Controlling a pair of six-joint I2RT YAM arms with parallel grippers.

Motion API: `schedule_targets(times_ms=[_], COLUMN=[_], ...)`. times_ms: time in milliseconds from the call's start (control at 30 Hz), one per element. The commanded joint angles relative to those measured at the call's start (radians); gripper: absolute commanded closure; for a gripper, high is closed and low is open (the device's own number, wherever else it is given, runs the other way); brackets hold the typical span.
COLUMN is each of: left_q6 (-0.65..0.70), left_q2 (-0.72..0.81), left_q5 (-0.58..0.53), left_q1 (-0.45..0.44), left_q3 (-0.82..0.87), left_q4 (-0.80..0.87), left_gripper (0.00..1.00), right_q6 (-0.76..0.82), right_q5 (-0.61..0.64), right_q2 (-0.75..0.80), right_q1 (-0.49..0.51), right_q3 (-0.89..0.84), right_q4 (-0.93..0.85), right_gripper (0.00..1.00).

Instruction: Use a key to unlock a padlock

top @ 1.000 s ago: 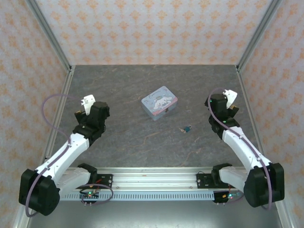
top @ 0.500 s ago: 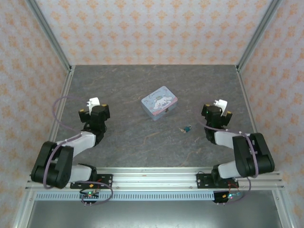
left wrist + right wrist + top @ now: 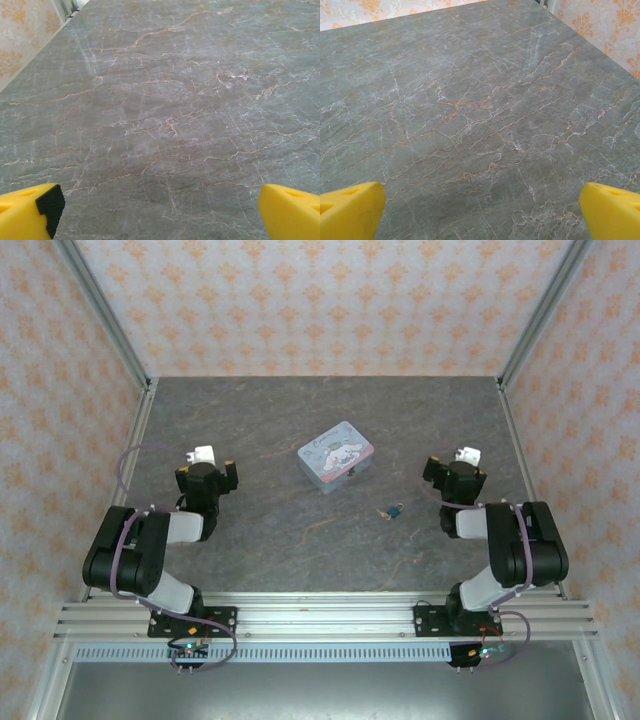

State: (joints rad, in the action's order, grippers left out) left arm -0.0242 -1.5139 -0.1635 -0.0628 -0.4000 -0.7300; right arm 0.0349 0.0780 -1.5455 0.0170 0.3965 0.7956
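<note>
My left claw (image 3: 161, 212) is open wide and holds nothing. Its two yellow fingers (image 3: 27, 212) stand at the bottom corners of the left wrist view, with bare grey veined worktop (image 3: 170, 100) between them. One finger has a black pad (image 3: 50, 207) on its inner side. From above, this claw (image 3: 205, 462) is near the left edge of the worktop, about halfway between the near and far edges, and my left arm is folded back close to its base.

My right claw (image 3: 481, 210) is also open wide and empty. Its yellow fingers (image 3: 350, 210) are far apart over bare stone. From above, it (image 3: 462, 462) is near the right edge, at about the same depth as the left one.

The padlock (image 3: 397, 509), a tiny blue-teal thing, lies on the right half of the worktop, nearer to the near edge than the tin (image 3: 336, 457) and between the tin and my right arm. Neither claw touches it. A small slim piece, the key (image 3: 384, 512), lies just against it on the side facing the left edge. It is too small for me to tell if it sits in the lock.

The pale-blue printed tin is near the middle of the worktop, turned at an angle to the edges.
</note>
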Motion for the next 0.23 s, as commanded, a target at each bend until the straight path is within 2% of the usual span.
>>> schedule_targets(times_ms=[0,100,200], left_q6=[0.018,0.019,0.019], left_q2=[0.016,0.016,0.015], left_q5=[0.006,0.006,0.005], left_q1=[0.01,0.009,0.01], left_q3=[-0.02,-0.021,-0.02], left_q4=[-0.026,-0.023,-0.027], left_gripper=[0.0,0.0,0.0], right_q6=[-0.012,0.0,0.008], right_q5=[-0.011,-0.05,-0.068], right_q2=[0.023,0.01,0.023], right_q1=[0.001,-0.002,0.0], right_q3=[-0.002,0.034,0.0], right_q4=[0.031,-0.024,0.024], right_gripper=[0.01,0.01,0.01])
